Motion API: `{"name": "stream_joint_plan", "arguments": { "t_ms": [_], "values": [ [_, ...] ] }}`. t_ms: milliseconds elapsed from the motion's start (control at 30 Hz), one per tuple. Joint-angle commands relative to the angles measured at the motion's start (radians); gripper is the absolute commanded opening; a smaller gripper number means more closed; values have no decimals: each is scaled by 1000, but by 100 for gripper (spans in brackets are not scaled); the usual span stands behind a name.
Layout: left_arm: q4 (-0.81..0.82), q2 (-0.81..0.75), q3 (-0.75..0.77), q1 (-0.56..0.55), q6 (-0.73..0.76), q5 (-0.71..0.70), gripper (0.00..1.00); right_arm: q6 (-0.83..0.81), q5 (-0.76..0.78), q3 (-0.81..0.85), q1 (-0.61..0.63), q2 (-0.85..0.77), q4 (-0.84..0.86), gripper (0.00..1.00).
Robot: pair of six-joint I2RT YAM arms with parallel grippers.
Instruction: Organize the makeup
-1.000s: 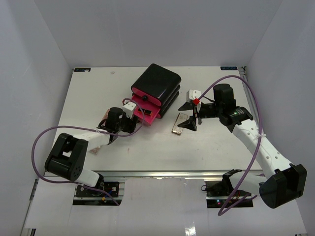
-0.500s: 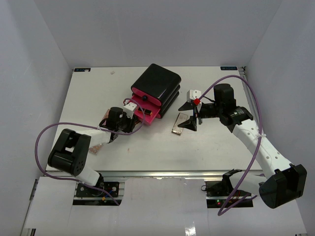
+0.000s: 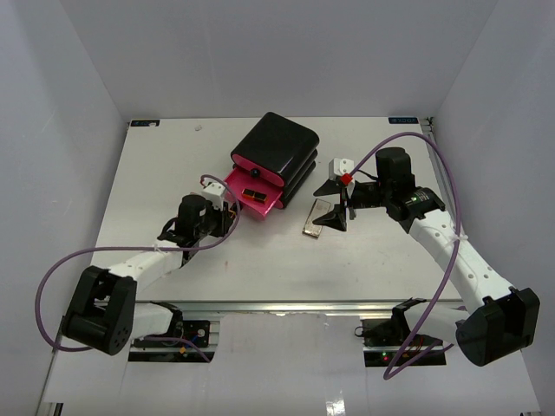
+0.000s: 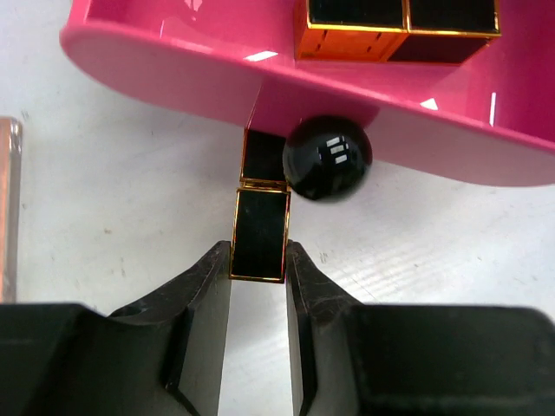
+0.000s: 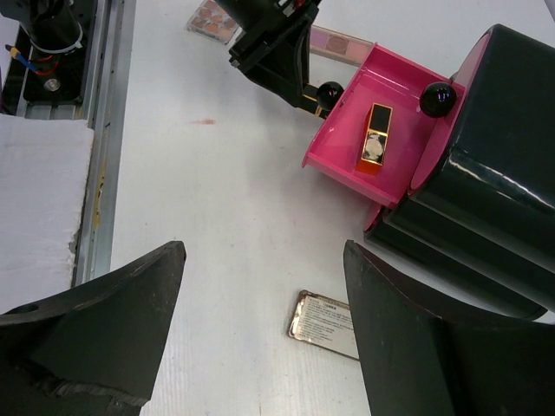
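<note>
Pink drawer open from black box; left tool at its front. Palette on counter, right tool just beside.

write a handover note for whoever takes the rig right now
Left gripper: shut on a black-and-gold lipstick tube, just outside the open pink drawer, by its knob.
Right gripper: open, over the flat beige palette lying on the table.
Done: one lipstick lies in the drawer.
Left: the held tube, the beige palette, plus an eyeshadow palette and a pinkish palette on the table.
</note>
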Motion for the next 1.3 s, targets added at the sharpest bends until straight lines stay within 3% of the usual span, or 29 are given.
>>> {"name": "stream_joint_plan", "arguments": {
  "t_ms": [0, 100, 200, 800, 1067, 1267],
  "values": [
    [-75, -110, -28, -10, -134, 1, 12, 13, -31, -13, -6, -3, 36, 80],
    [-145, -136, -5, -32, -174, -45, 2, 14, -34, -13, -6, -1, 37, 80],
    [-187, -114, 37, -33, -198, -51, 0, 15, -35, -15, -6, -5, 37, 80],
    [-307, -22, 104, -93, -234, 100, 0, 18, -39, -28, -15, -23, 44, 80],
    [-338, -100, 105, -222, -271, 192, 0, 15, -34, -30, -19, -18, 45, 80],
    [-336, -219, 166, -239, -283, 196, 0, 11, -25, -32, -26, -18, 45, 80]
  ]
}}
